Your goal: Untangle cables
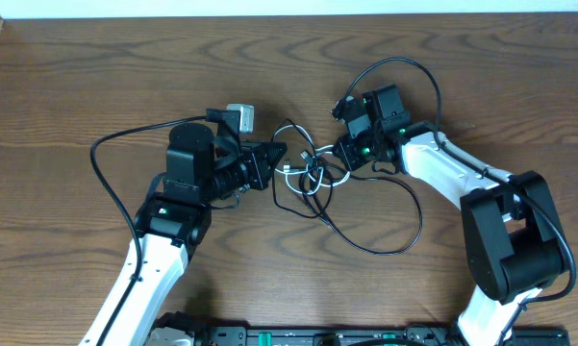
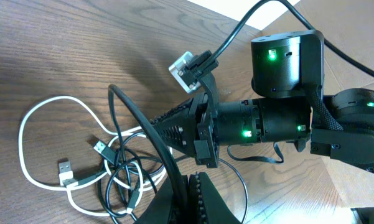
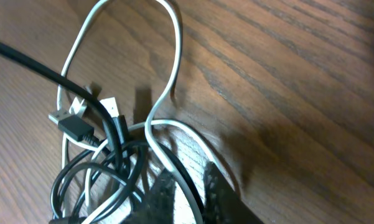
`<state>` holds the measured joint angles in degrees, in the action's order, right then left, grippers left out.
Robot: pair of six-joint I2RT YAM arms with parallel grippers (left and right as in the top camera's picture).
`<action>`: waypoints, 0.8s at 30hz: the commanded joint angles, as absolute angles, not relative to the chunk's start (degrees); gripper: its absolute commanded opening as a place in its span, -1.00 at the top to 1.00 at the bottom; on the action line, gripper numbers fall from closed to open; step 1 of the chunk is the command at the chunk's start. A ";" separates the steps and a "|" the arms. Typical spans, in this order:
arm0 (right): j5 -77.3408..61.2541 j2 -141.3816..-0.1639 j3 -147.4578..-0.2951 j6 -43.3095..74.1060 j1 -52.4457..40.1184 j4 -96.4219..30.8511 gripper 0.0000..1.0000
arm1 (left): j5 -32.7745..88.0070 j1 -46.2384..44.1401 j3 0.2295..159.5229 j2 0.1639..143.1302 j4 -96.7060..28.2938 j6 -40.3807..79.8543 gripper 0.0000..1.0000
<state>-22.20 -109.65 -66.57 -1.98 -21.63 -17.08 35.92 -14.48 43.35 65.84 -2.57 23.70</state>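
Observation:
The cables [image 1: 308, 173] lie tangled between my two grippers at mid-table: thin white and black cords with small USB plugs. My left gripper [image 1: 279, 152] sits at the tangle's left edge. In the left wrist view it [image 2: 196, 196] is shut on a black cable [image 2: 121, 115] that rises from the jaws. A white loop [image 2: 25, 124] and two plugs [image 2: 65, 169] lie to the left. My right gripper [image 1: 339, 154] is at the tangle's right edge. In the right wrist view its fingers [image 3: 188, 193] stand apart, with a white cable [image 3: 174, 37] and a black one passing between them.
A long thin black cord loops out toward the front right of the tangle [image 1: 404, 240]. The thicker black cords of the arms arc over the table on the left [image 1: 101, 159] and at the back right [image 1: 414, 67]. The right arm's wrist [image 2: 274, 118] faces my left gripper closely.

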 commanded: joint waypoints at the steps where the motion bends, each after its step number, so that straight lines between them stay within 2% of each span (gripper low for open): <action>1: -21.56 -109.84 -66.63 -0.19 -21.85 -17.08 0.98 | 36.88 -14.59 43.40 64.93 -2.35 22.74 0.84; 10: -23.49 -107.55 -67.77 6.35 -21.50 -15.97 0.98 | 36.84 -14.59 43.40 64.95 -2.57 22.70 0.84; 13: -18.57 -103.55 -67.83 12.95 -21.30 -14.57 0.98 | 36.75 -14.59 43.40 64.95 -2.57 22.70 0.84; 19: -6.17 -92.95 -67.83 15.09 -20.62 -19.79 0.98 | 34.54 -14.55 43.40 64.95 -2.94 22.50 0.84; 24: -9.32 -82.74 -67.83 15.92 -18.87 -21.85 0.98 | 31.18 -14.55 43.40 65.06 -4.69 22.46 0.84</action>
